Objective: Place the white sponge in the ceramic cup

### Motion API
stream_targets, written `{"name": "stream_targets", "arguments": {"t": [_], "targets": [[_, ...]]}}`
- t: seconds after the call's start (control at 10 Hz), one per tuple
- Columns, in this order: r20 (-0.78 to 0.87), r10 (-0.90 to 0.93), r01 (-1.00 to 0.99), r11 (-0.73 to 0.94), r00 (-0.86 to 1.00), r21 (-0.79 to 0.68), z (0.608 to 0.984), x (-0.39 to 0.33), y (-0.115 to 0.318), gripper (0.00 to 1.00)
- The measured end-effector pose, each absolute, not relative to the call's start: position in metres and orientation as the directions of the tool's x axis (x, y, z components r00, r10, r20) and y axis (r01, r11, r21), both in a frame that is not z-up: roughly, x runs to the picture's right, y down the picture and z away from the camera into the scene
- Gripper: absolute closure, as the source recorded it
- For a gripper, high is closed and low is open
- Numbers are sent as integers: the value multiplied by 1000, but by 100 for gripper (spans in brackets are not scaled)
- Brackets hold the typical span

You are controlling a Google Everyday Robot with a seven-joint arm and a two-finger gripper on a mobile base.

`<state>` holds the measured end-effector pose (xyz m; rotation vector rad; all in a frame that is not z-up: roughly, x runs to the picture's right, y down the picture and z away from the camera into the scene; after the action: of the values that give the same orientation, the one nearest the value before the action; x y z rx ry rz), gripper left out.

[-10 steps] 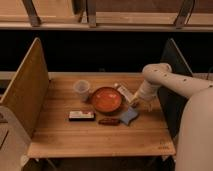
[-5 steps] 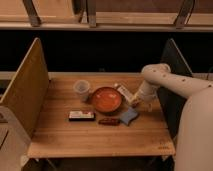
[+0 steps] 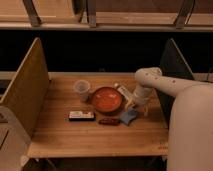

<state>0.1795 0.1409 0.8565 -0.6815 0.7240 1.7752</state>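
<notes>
The white sponge (image 3: 128, 116), a small pale blue-grey pad, lies on the wooden table (image 3: 65, 137) just right of the front of the orange bowl (image 3: 106, 100). The ceramic cup (image 3: 81, 90), small, pale and round, stands upright to the left of the bowl. My gripper (image 3: 135, 106) hangs at the end of the white arm, right of the bowl and directly over the sponge's far edge. It is far from the cup, with the bowl between them.
A white oblong bar with dark marks (image 3: 81, 115) and a small brown piece (image 3: 109, 121) lie in front of the bowl. A pale packet (image 3: 122, 92) lies behind the bowl's right side. Wooden side panels (image 3: 27, 87) flank the table; a dark panel (image 3: 172, 65) stands at the right.
</notes>
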Motion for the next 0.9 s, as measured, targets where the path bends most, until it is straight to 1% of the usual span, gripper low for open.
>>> {"name": "stream_targets", "arguments": {"t": [0.5,0.9], "targets": [[-792,563,-966,-228,-235,125,880,145,160,33],[-810,540,-967,-223,-228,124,891,141,170,33]]}}
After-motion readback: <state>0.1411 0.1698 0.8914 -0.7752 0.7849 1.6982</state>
